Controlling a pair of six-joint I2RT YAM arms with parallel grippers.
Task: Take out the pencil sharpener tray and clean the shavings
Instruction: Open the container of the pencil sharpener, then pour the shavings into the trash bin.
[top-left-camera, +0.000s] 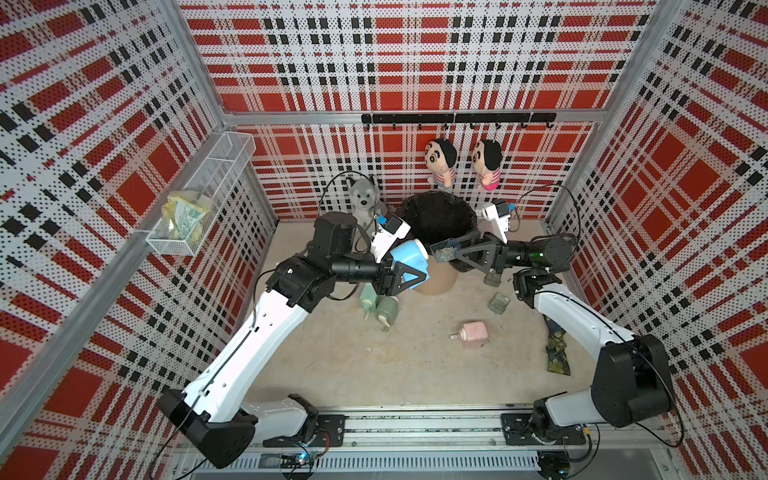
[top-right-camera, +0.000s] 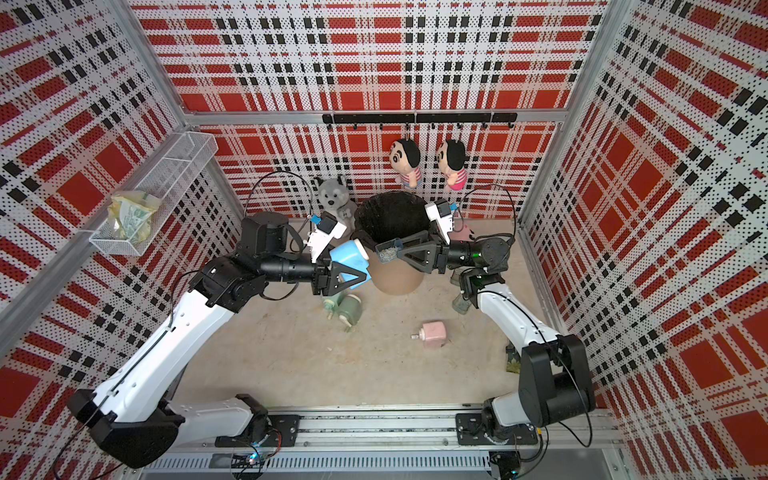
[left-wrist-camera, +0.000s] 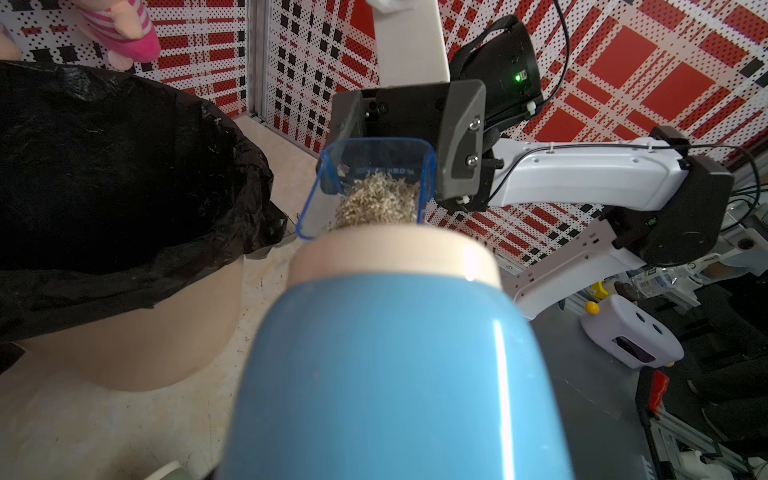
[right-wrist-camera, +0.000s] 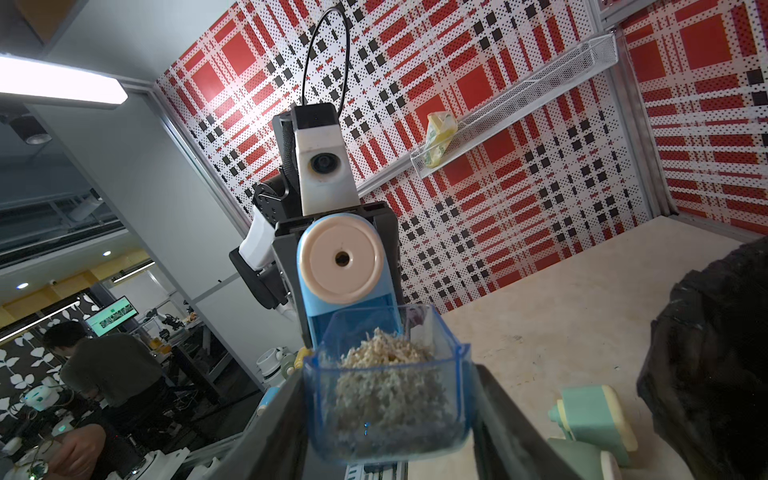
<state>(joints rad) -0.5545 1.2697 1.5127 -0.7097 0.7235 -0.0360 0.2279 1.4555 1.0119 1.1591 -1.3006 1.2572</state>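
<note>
Shavings-heaped translucent blue plastic sharpener tray (top-left-camera: 441, 253) is held at centre frame by the closed right gripper (top-left-camera: 453, 252), beside the black-lined bin (top-left-camera: 436, 216), its blue-and-cream sharpener (top-left-camera: 407, 254) clamped by the left gripper (top-left-camera: 409, 268); light, thin-walled and spill-prone, it is judged best gripped by its side walls.

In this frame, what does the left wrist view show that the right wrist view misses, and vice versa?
Left wrist only: the bin's tan wall and a pink striped toy. Right wrist only: the blue sharpener's round face with its pencil hole, and a wire basket holding a yellow packet. Both: the clear blue tray heaped with shavings, the blue sharpener's body, the bin's black liner.
</note>
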